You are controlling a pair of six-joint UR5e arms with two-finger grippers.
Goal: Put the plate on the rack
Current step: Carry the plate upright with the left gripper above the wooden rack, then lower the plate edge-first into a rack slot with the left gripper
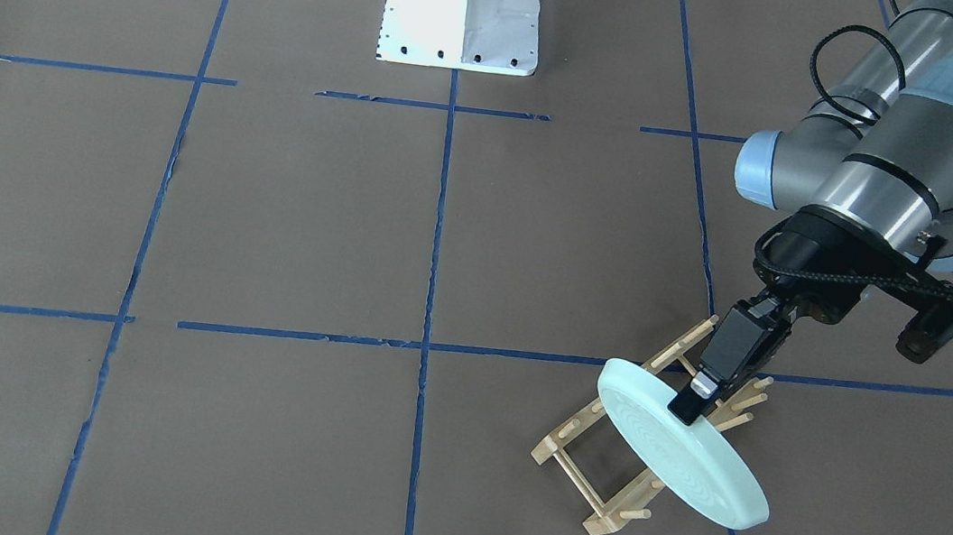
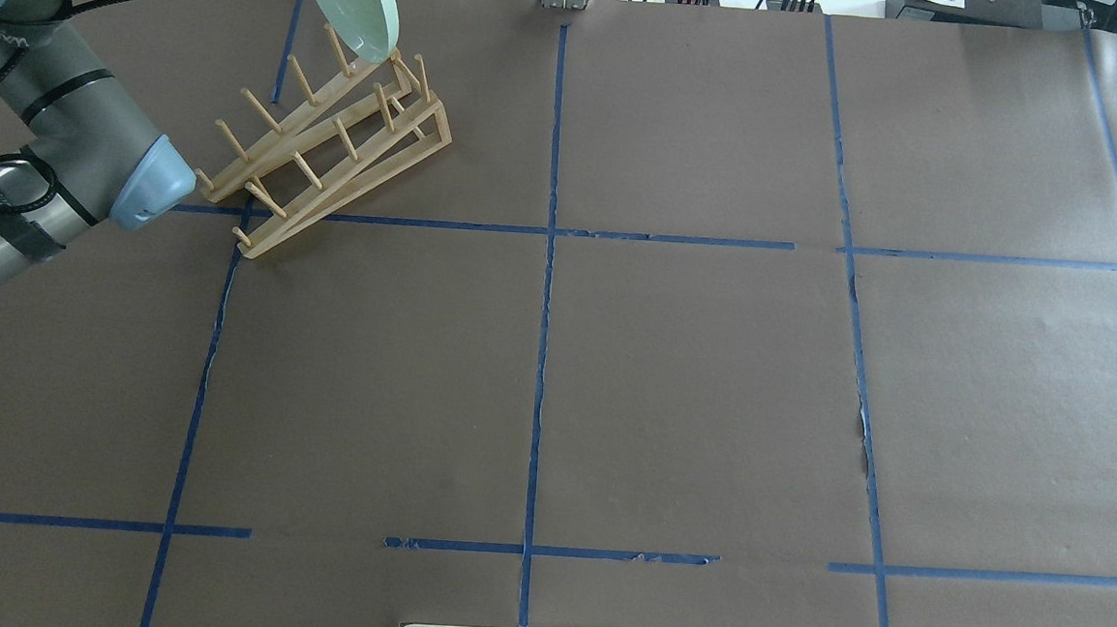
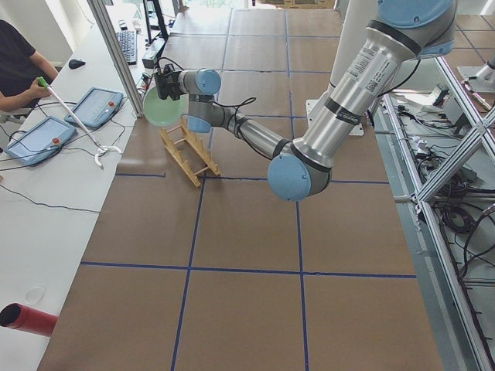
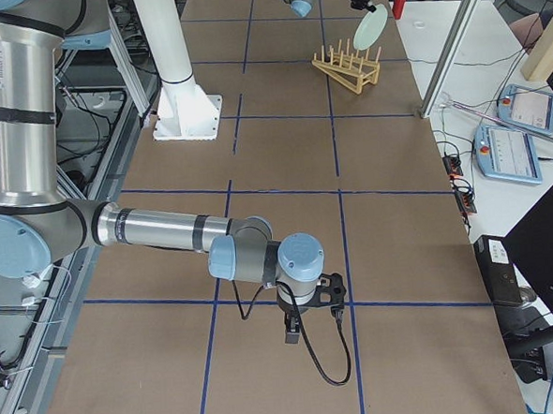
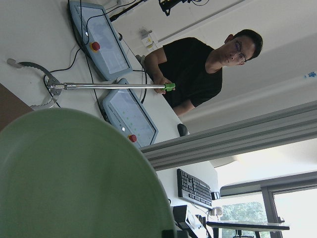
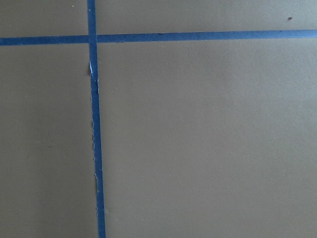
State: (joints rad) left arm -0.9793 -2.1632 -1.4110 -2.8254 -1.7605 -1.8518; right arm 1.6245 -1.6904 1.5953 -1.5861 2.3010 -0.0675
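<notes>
The pale mint-green plate (image 1: 680, 461) is tilted on edge over the light-wood rack (image 1: 550, 449), at the end of the rack farthest from the robot. My left gripper (image 1: 696, 404) is shut on the plate's upper rim. In the overhead view the plate (image 2: 350, 0) has its lower edge at the end pegs of the rack (image 2: 335, 159); I cannot tell if it touches them. The plate fills the lower left wrist view (image 5: 74, 178). My right gripper (image 4: 292, 333) hangs low over bare table far from the rack; I cannot tell if it is open or shut.
The white robot base (image 1: 462, 11) stands at the middle of one table edge. An operator (image 5: 198, 69) sits beyond the table's far edge with a grabber stick (image 3: 73, 116) and control pendants (image 3: 39, 139). A red cylinder (image 3: 27, 318) lies on the side bench.
</notes>
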